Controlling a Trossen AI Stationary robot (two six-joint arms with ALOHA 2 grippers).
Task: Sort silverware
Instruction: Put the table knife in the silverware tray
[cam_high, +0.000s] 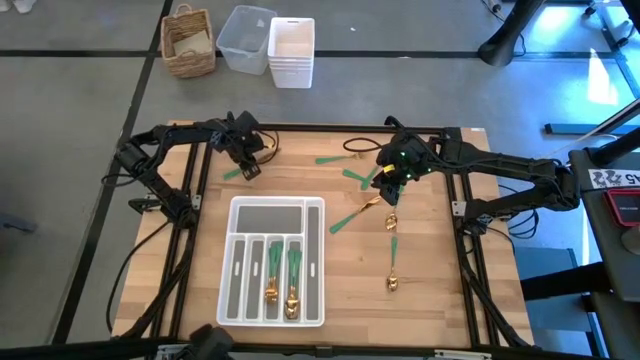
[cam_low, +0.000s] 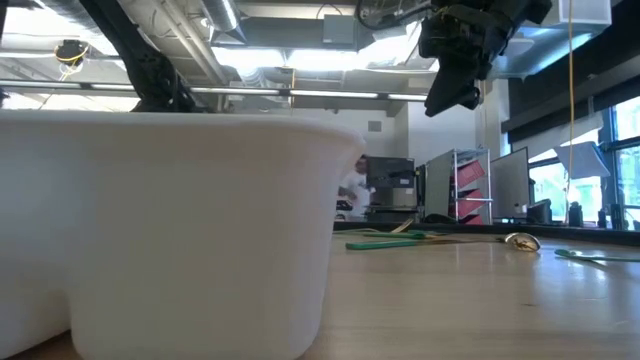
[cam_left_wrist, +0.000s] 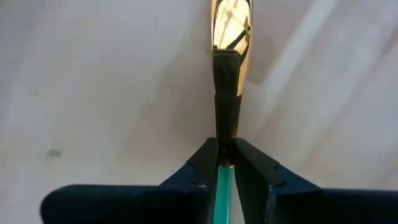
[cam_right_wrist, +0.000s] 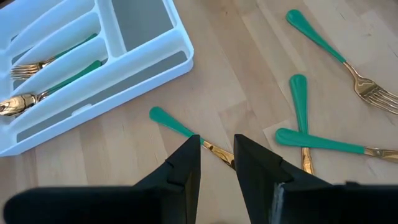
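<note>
My left gripper (cam_high: 247, 160) hangs over the table's far left, shut on one piece of silverware (cam_high: 232, 173) with a green handle and a long gold head (cam_left_wrist: 231, 37). My right gripper (cam_high: 392, 182) hovers high over the loose silverware at the far right, open by a narrow gap (cam_right_wrist: 216, 163) with nothing in it. Loose pieces lie flat on the wood: a fork (cam_right_wrist: 367, 93), two crossed pieces (cam_right_wrist: 301, 118), one under the right fingers (cam_right_wrist: 174, 124), and two more nearer (cam_high: 392, 245). The white organizer tray (cam_high: 232, 210) holds pieces (cam_high: 282, 280) in two slots. My left gripper pinches the piece between its two fingers (cam_left_wrist: 205, 162) at the top of the green handle (cam_left_wrist: 224, 180), where it meets the gold head. The fingers point steeply down. The gold head reaches out past the fingertips; the handle's free end (cam_high: 232, 173) sticks out toward the near left.
In the low view the tray's white wall (cam_low: 160, 230) fills the near left, and the right gripper (cam_low: 452, 90) hangs high. A wicker basket (cam_high: 188, 42), a clear bin (cam_high: 245, 38) and stacked white bins (cam_high: 291, 52) stand beyond the far edge.
</note>
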